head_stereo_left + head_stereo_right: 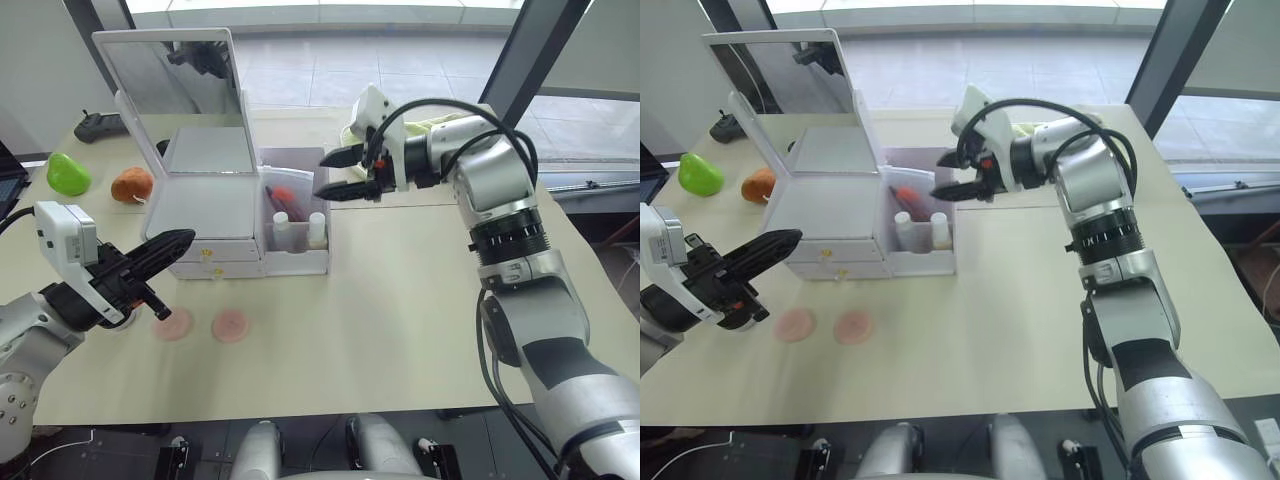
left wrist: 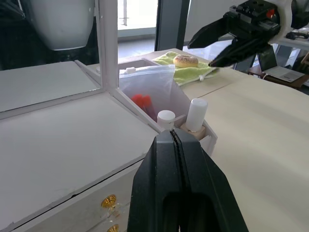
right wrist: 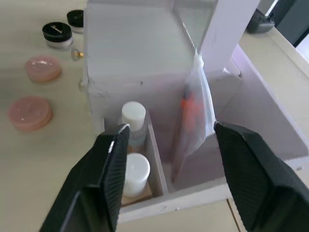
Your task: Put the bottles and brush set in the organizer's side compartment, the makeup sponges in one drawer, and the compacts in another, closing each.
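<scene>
Now my right gripper hangs with fingers apart above the side compartment, where both bottles and the brush set stand. My left gripper, fingers together, hovers near the sponges.

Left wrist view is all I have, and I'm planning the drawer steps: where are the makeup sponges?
Observer: Both makeup sponges lie flat, side by side, on the table in front of the organizer.
Operator: And the compacts?
Observer: Both compacts sit on the table too, just beyond the sponges, off the organizer's drawer side.
Operator: Is the right end effector carrying anything?
Observer: No. The right end effector is open and empty, above the side compartment.
</scene>
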### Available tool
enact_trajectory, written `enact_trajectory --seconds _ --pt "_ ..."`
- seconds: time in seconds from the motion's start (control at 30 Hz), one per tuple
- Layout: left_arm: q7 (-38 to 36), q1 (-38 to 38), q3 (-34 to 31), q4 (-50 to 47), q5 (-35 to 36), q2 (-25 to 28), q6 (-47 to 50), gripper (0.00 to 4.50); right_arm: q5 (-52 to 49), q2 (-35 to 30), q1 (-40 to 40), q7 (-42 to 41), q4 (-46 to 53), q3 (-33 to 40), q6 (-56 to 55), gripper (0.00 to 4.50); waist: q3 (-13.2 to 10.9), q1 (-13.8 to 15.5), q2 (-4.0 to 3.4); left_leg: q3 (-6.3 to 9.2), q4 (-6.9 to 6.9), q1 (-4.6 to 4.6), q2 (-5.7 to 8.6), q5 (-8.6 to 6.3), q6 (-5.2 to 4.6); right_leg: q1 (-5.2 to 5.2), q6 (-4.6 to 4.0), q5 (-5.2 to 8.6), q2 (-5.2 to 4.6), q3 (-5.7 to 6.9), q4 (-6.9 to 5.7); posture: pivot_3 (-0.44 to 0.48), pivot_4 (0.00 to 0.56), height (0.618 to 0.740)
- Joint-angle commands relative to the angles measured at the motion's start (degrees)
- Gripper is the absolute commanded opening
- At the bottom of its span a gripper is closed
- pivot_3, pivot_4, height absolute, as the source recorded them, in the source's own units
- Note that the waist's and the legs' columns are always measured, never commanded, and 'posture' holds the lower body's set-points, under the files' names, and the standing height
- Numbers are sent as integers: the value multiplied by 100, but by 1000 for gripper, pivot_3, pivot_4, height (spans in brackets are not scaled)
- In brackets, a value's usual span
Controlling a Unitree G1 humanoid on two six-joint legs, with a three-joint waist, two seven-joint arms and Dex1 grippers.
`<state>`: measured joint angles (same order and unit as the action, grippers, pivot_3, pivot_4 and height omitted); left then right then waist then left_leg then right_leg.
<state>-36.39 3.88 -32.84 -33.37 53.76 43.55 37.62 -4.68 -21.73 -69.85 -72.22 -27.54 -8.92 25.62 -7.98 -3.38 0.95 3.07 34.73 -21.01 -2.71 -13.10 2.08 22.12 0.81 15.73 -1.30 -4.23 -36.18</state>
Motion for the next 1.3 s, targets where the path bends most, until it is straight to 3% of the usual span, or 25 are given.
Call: enact_trajectory --seconds 0.03,0.17,0.27,0.6,0.8,0.87,1.2,1.3 --pt "100 -23 -114 -186 49 6 -107 0 -233 10 -207 16 115 103 132 1478 4 13 7 1 0 0 0 0 0 0 0 0 1 1 0 0 150 740" --pt "169 -75 -101 -225 117 14 -116 0 -254 221 -258 36 141 -132 445 79 7 5 12 0 0 0 -1 0 0 1 0 0 1 1 0 0 150 740" --pt "209 -107 -44 -243 120 13 -111 0 -164 463 -322 229 -71 -242 453 30 7 -6 11 1 -2 0 -3 0 0 4 0 0 5 2 -3 0 150 740" --pt "143 -317 308 -93 -146 -8 -223 0 268 1282 -1061 1327 -2566 -184 -862 30 6 -21 12 3 1 -3 -1 0 0 3 -2 -1 5 2 -3 0 150 740" --pt "101 -403 441 -55 -227 -48 -272 0 759 1484 -1378 3234 -4096 -66 -2000 30 7 -17 17 5 0 -3 0 0 0 2 -3 -1 4 3 -4 0 150 740" --pt "71 -399 458 -39 -247 -43 -292 0 774 1504 -1459 3528 -4302 45 -2127 30 8 -24 19 5 1 -6 1 0 0 3 -4 -2 3 2 -4 0 150 740" --pt "-21 -386 441 107 -320 -57 -377 0 531 1238 -1601 2647 -4088 515 -2153 30 6 -60 16 8 -3 -3 -4 0 -1 1 -4 -2 9 3 -6 0 150 740" --pt "-99 -340 354 227 -379 -14 -417 0 339 910 -1342 1816 -3567 576 -2009 30 6 -38 16 8 0 -5 -3 0 -1 1 -4 -2 8 4 -6 0 150 740"
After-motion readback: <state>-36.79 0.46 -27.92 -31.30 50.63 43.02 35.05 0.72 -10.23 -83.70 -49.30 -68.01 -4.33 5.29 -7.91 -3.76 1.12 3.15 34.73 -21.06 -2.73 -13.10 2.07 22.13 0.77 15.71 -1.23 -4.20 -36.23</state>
